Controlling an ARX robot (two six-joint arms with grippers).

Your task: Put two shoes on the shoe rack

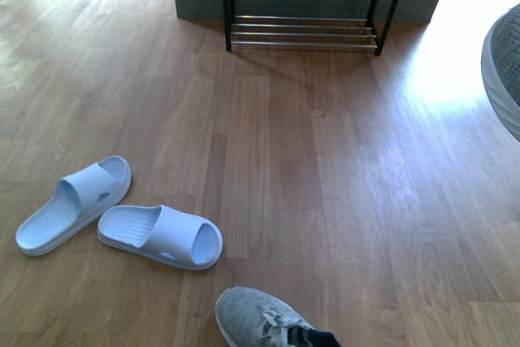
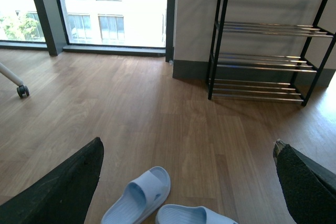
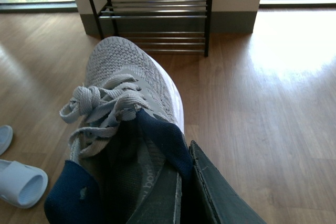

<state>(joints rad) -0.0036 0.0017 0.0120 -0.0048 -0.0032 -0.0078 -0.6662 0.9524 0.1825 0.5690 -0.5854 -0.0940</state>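
In the front view the shoe rack [image 1: 305, 6] stands at 12 o'clock against the far wall, its chrome rods running between black side frames. The right hand [image 3: 184, 182] is clamped on the heel collar of the lifted grey knit sneaker [image 3: 131, 93], one finger [image 3: 223, 198] pressed against the outside of the navy lining. The toe points toward the rack. From the front camera only a sliver of this shoe's knit and white sole shows, at the 3 o'clock edge, off the wooden floor [image 1: 325, 160].

The other grey knit sneaker [image 1: 268, 318] lies on the floor at 6 o'clock, cut off by the frame. At 8 o'clock lie the outer pale-blue slide [image 1: 73, 205] and, just beside it and nearer the middle, the inner pale-blue slide [image 1: 160, 236], set crosswise to it.

The left hand [image 2: 187, 148] is spread wide with nothing between its fingers [image 2: 58, 192], hovering short of the slides and facing the rack.
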